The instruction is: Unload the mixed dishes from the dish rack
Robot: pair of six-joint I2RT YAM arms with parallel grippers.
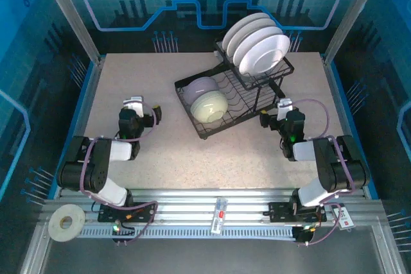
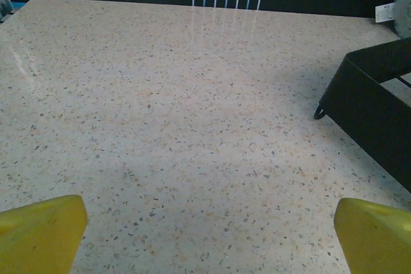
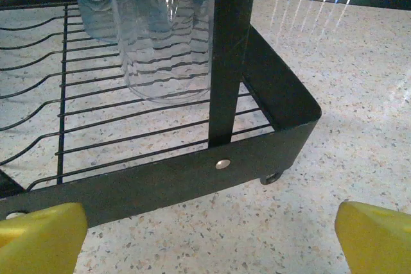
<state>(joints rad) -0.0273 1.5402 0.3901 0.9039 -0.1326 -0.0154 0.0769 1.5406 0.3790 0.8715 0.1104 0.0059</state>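
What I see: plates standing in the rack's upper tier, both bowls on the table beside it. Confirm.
Wrong on the bowls: the top external view shows the lavender bowl and pale green bowl inside the dish rack's lower basket, not on the table. The plates do stand in its upper tier.

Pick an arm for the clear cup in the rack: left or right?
Right, probably. The right gripper sits open at the rack corner, the cup just ahead; the left gripper looks across the table, rack off to its side.
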